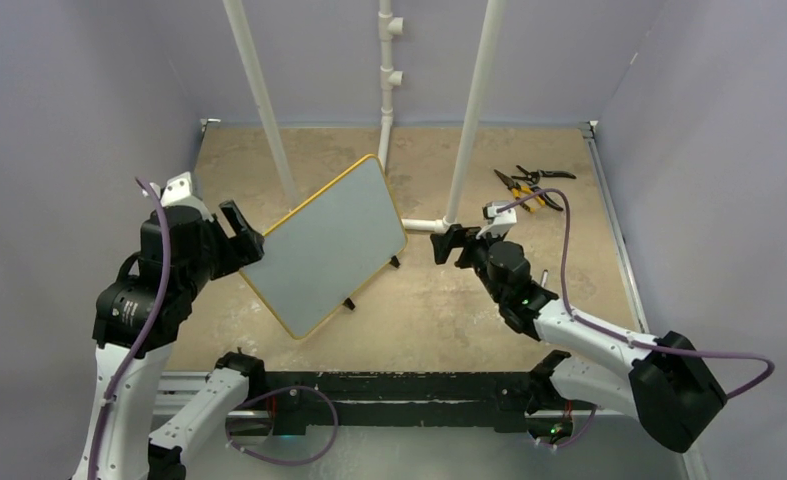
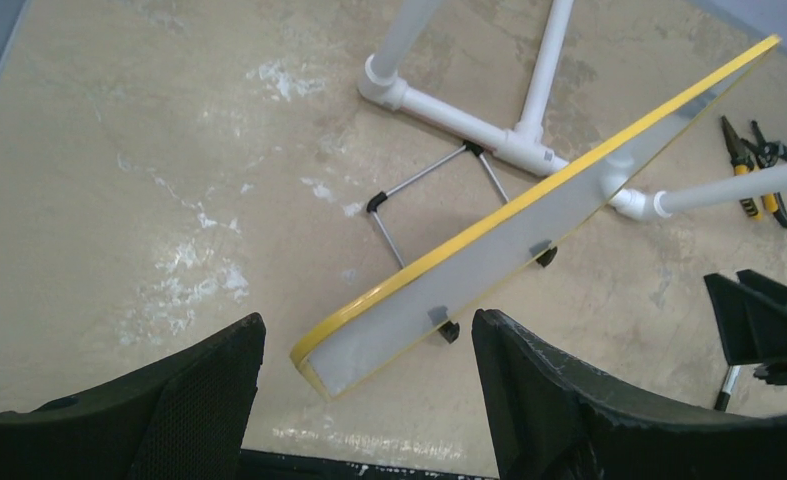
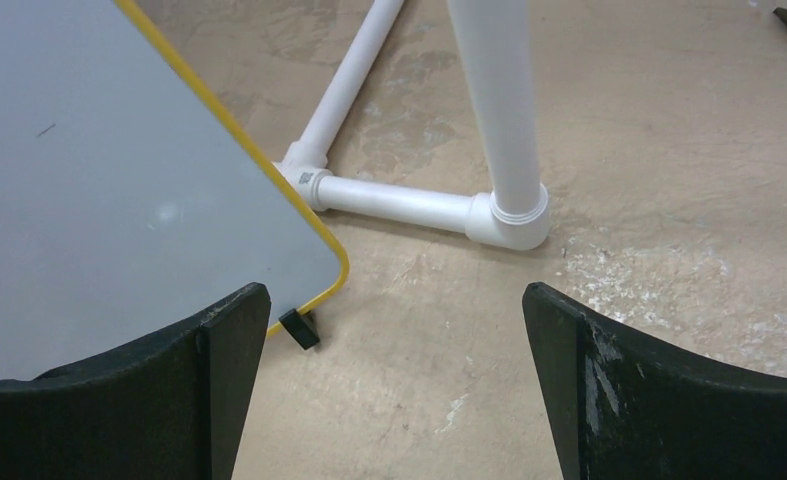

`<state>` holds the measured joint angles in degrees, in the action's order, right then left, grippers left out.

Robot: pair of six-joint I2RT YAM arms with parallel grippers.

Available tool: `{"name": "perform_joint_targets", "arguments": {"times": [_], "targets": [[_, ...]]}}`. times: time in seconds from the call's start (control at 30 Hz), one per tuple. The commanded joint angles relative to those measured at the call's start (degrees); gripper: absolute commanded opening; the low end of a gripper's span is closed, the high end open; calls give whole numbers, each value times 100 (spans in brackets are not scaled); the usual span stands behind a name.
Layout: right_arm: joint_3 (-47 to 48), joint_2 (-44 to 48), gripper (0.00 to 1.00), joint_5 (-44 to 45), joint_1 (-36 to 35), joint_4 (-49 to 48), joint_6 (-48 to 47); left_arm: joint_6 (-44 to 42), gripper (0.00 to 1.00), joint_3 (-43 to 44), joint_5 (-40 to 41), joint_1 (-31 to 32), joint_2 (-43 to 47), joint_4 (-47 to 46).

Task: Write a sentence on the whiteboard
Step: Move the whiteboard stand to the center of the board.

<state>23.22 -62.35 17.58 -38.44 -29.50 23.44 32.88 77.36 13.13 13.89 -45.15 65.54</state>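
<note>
The whiteboard [image 1: 329, 245] is a pale grey board with a yellow frame, propped at a tilt on small black feet and a wire stand in the middle of the table. Its face is blank; no sentence shows on it. It also shows in the left wrist view [image 2: 489, 250] and the right wrist view [image 3: 99, 200]. My left gripper [image 1: 241, 232] is open and empty, close to the board's left edge [image 2: 367, 318]. My right gripper [image 1: 447, 243] is open and empty, just right of the board's lower right corner [image 3: 394, 290]. A white marker with a black tip lies on the table by my right arm.
A white PVC pipe frame [image 1: 424, 225] stands behind the board, with uprights and a floor elbow [image 3: 499, 215] close to my right gripper. Yellow-handled pliers and black cutters [image 1: 529, 185] lie at the back right. Grey walls enclose the table.
</note>
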Motion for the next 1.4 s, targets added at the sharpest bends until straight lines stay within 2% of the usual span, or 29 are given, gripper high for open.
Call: {"name": "perform_joint_targets", "arguments": {"times": [0.0, 0.3, 0.63, 1.03, 1.23, 1.37], "targets": [[36, 327, 99, 254, 44, 331, 161, 276, 75, -368, -320, -35, 104, 307], [210, 536, 99, 461, 60, 531, 97, 301, 75, -906, -412, -35, 190, 54], [343, 602, 99, 781, 69, 681, 167, 526, 74, -1375, -1056, -35, 37, -641], [279, 731, 99, 940, 64, 700, 196, 804, 71, -1830, -1439, -35, -122, -1379], [287, 842, 99, 1002, 65, 826, 211, 605, 72, -1727, -1384, -35, -205, -1444], [386, 850, 99, 1249, 66, 1038, 320, 213, 77, -1312, -1005, -35, -125, -1197]]}}
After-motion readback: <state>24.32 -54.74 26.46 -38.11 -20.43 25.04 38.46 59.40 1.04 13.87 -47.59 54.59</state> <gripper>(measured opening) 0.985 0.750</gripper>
